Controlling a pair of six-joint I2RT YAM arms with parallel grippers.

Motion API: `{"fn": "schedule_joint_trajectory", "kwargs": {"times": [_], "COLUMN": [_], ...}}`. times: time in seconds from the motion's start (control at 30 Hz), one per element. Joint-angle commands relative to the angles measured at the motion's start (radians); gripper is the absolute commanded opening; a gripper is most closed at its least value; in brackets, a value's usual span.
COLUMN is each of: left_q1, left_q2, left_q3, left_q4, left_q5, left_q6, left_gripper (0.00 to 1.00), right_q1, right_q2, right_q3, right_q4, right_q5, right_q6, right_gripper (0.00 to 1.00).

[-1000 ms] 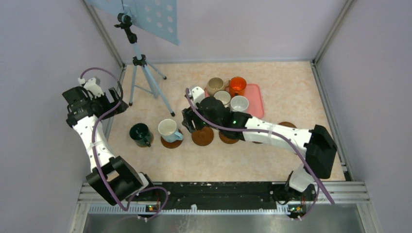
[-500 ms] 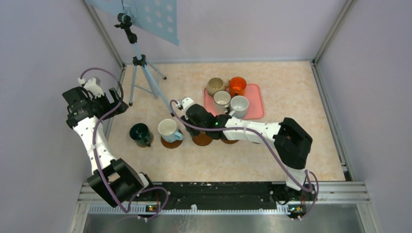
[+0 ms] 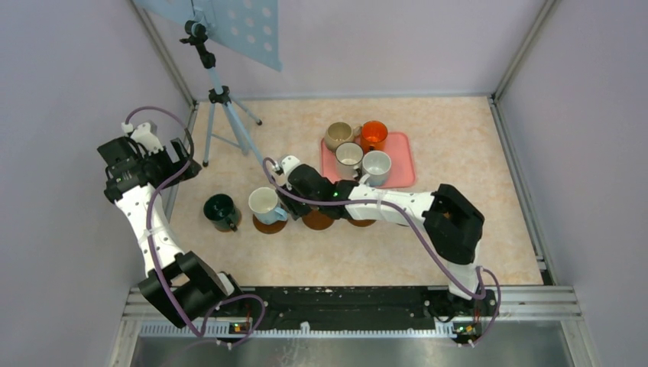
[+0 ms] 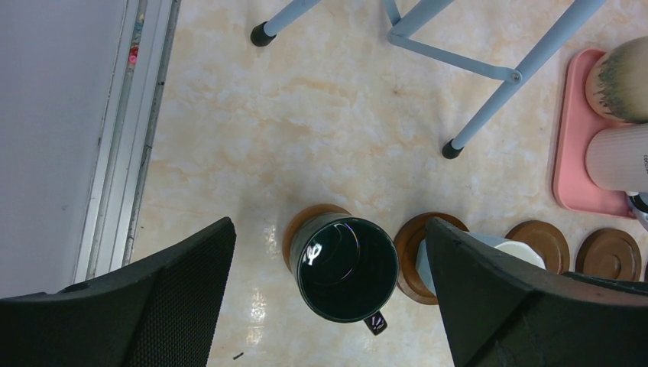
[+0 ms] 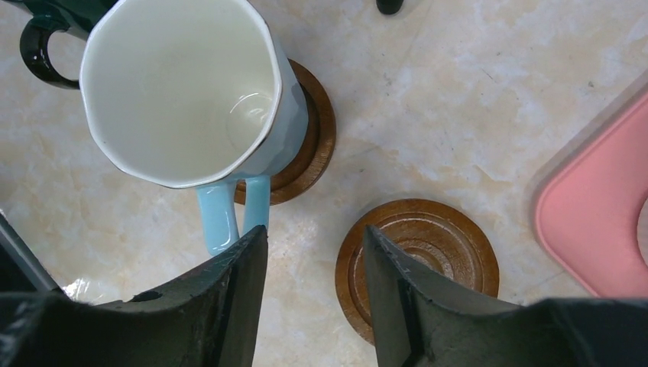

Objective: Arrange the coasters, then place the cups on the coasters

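Right wrist view: my right fingers [image 5: 244,290], parted and empty, hover just beside the pale-blue cup [image 5: 176,84], seated on a coaster [image 5: 313,145]; a bare coaster [image 5: 428,245] lies beside that cup. My left fingers [image 4: 474,283] hang spread wide, empty.

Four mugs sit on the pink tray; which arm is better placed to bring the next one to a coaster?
Right. The right gripper is beside a bare coaster near the pink tray; the left gripper sits far off by the left wall.

Glossy wd coasters [image 5: 416,252], glazed cups [image 5: 176,84], matt tray [image 5: 596,222]
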Motion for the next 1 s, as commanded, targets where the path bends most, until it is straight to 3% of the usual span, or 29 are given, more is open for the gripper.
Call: {"fn": "schedule_joint_trajectory", "kwargs": {"times": [0.0, 0.47, 0.7, 0.97], "left_q1": [-0.003, -0.003, -0.004, -0.004], "left_q2": [-0.03, -0.035, -0.032, -0.027], "left_q3": [0.006, -0.002, 0.0, 0.012], "left_q4": [0.023, 0.023, 0.021, 0.021], "left_q5": [0.0, -0.002, 0.0, 0.006], "left_q6": [-0.006, -0.008, -0.003, 0.002], "left_gripper": [0.99, 0.99, 0.99, 0.99], "right_q1": [0.009, 0.034, 0.008, -0.083], "right_q2": [0.01, 0.003, -0.03, -0.221], "right_q3": [0.053, 0.045, 0.037, -0.067], "right_q4": [0.007, 0.013, -0.021, -0.023], "right_q5": [-0.034, -0.065, -0.031, -0.009], "right_q6": [0.01, 0.012, 0.005, -0.003], "right_gripper": [0.51, 0.73, 0.74, 0.73]}}
